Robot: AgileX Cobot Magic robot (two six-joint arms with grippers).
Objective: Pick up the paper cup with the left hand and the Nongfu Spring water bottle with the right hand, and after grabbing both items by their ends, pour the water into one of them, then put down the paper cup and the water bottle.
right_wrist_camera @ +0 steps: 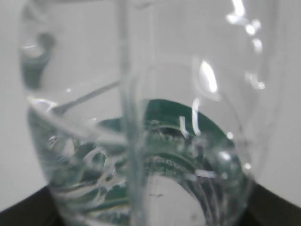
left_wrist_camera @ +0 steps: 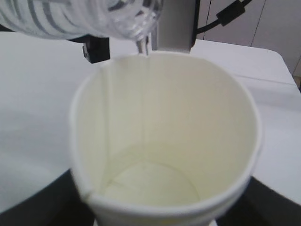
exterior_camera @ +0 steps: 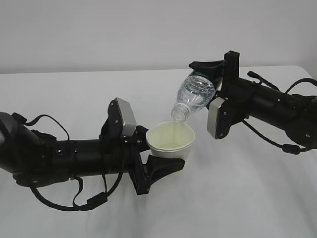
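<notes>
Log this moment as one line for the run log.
phase: pouring | left tool: holds paper cup upright | right tool: holds water bottle tilted, neck over cup | water: streaming

- The black left arm with its black two-finger gripper (exterior_camera: 166, 156) reaches in low from the left, jaws spread wide (clamped).
- The black right arm's black gripper (exterior_camera: 214, 79) comes from the right, raised, jaws likewise clamped.

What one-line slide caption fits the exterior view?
Right claw tips a clear ribbed plastic bottle, neck down, over a white paper cup held by the left claw.
</notes>
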